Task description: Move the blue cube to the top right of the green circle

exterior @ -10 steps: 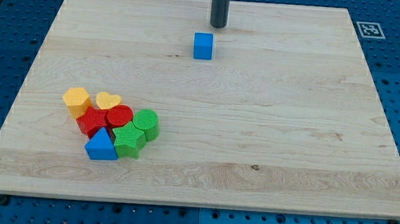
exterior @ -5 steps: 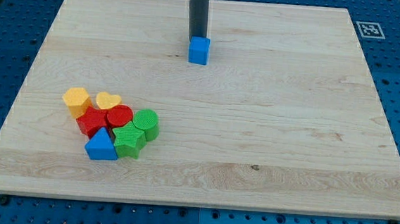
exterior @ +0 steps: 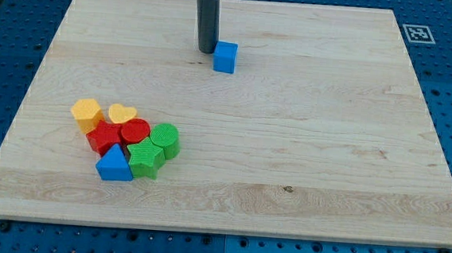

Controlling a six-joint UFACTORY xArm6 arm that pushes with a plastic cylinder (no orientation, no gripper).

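Note:
The blue cube point(exterior: 225, 57) sits on the wooden board point(exterior: 305, 140) near the view's top, a little left of centre. My tip point(exterior: 207, 49) is just to the cube's left and slightly above it, very close; I cannot tell if they touch. The green circle point(exterior: 165, 141) stands at the lower left, at the right edge of a cluster of blocks, far from the cube.
The cluster also holds a green star point(exterior: 145, 159), a blue triangle point(exterior: 114, 164), a red circle point(exterior: 135, 130), a red star point(exterior: 103, 139), an orange block point(exterior: 88, 114) and a yellow heart point(exterior: 121, 114). A printed marker point(exterior: 417, 33) sits at the board's top right corner.
My tip moved left from above the cube's right to its left side. The blue cube shifted slightly left and down early on, then stayed put.

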